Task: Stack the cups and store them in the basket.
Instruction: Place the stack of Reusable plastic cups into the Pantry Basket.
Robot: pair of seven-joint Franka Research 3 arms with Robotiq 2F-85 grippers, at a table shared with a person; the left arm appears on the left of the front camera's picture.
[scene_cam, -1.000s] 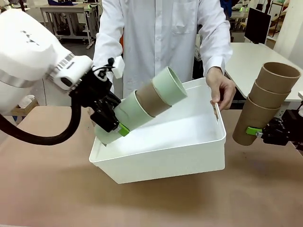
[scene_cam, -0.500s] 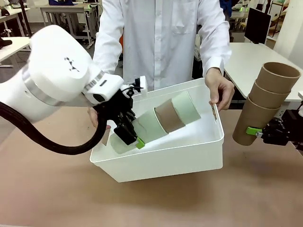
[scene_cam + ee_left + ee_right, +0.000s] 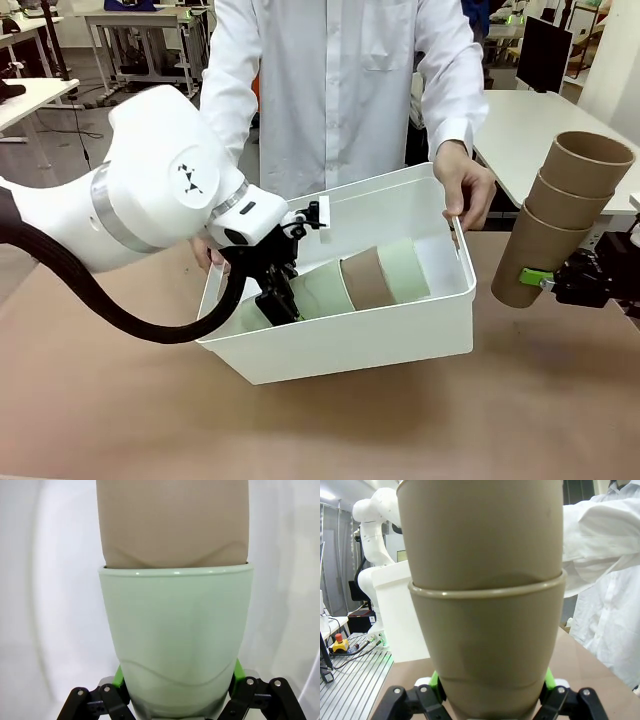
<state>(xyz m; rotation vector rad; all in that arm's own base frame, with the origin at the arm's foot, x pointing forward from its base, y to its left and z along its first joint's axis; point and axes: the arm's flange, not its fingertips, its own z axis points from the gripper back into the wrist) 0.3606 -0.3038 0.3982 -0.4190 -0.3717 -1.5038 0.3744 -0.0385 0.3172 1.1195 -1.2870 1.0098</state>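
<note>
Cups in a green-brown-green stack (image 3: pixel 365 281) lie on their side inside the basket (image 3: pixel 350 340) at the middle of the front view, the open mouths pointing toward the right of the frame. The left gripper (image 3: pixel 280 300) reaches in over the basket's left end and pinches the base of the lowest green cup. The basket is held tilted above the brown table (image 3: pixel 100 420), far side raised, and a person's hand (image 3: pixel 468 188) grips its rim at the upper right corner. At the right edge of the frame the right gripper (image 3: pixel 545 278) is closed on the bottom cup of a brown stack (image 3: pixel 560 215) of three, held in the air just beside the basket and leaning up and to the right, clear of the table. In the left wrist view the green cup (image 3: pixel 175 640) fills the lower centre, clamped between the green pads (image 3: pixel 119 677) of the left gripper (image 3: pixel 177 690), with a brown cup (image 3: pixel 172 520) nested in its mouth at the top of the frame and the basket's white inside (image 3: pixel 45 605) all around. In the right wrist view the right gripper (image 3: pixel 490 692) squeezes the lowest brown cup (image 3: pixel 487 650) at the bottom centre, a second brown cup (image 3: pixel 480 530) seated in it above; the basket (image 3: pixel 400 615) shows at middle left and the person's white sleeve (image 3: pixel 600 530) at upper right.
</note>
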